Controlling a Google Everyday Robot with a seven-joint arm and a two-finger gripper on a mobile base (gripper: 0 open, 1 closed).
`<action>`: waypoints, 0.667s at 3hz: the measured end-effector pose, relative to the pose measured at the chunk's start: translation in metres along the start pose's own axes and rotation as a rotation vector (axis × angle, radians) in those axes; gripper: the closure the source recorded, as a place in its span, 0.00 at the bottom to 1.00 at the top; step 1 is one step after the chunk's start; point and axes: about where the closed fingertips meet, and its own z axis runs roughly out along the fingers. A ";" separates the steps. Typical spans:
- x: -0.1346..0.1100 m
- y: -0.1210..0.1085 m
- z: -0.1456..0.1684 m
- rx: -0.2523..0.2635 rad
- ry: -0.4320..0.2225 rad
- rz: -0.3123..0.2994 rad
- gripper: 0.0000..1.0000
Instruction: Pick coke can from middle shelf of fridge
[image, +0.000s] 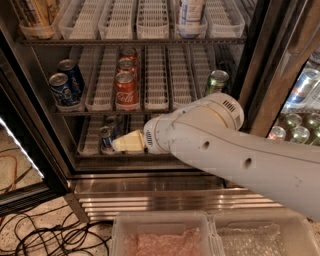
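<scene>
Camera view: coke can (126, 91) stands at the front of a white lane on the middle shelf (157, 95) of the fridge (150, 202), with blue cans (62, 89) to its left and a green can (216, 81) to its right. Gripper (125, 142) is one shelf lower, tip just beside a small can (105, 140), well apart from the coke can. Can't tell whether the jaws are apart or together.

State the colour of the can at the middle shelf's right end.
The can is green, camera view; gripper below it, leftward.
</scene>
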 end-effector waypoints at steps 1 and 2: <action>-0.032 0.019 0.025 -0.022 -0.089 0.011 0.00; -0.032 0.020 0.025 -0.021 -0.091 0.014 0.00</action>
